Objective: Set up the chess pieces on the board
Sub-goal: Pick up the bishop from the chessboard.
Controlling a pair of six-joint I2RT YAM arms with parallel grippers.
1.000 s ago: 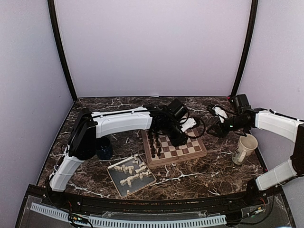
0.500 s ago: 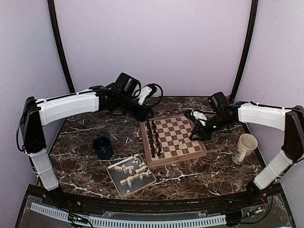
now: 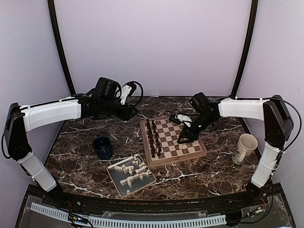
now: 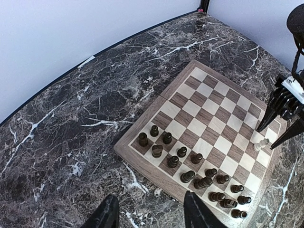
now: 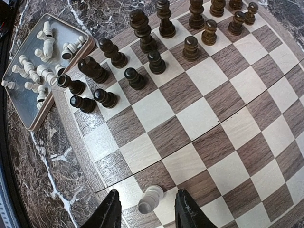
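One cream-white pawn (image 5: 151,198) stands on the board (image 5: 199,118) near its edge. My right gripper (image 5: 148,213) is open and straddles that pawn, with a gap on each side. From above, the right gripper (image 3: 182,138) hangs low over the right half of the board (image 3: 175,160). The remaining cream-white chess pieces (image 3: 130,173) lie in a grey tray (image 3: 115,182). My left gripper (image 3: 132,114) is open and empty, over the marble beyond the board's far left corner. Its wrist view shows the left gripper (image 4: 152,218), the board (image 4: 209,109) and the pawn (image 4: 260,145).
Dark chess pieces (image 3: 153,137) fill two rows along the board's left side. A dark blue mug (image 3: 102,147) stands left of the board. A cream cup (image 3: 246,148) stands to its right. The tray (image 5: 28,95) sits in front of the board's near left corner.
My left arm has pulled back from over the board to the far left, leaving the white pawn standing. My right gripper has swung left onto the board and now straddles that pawn.
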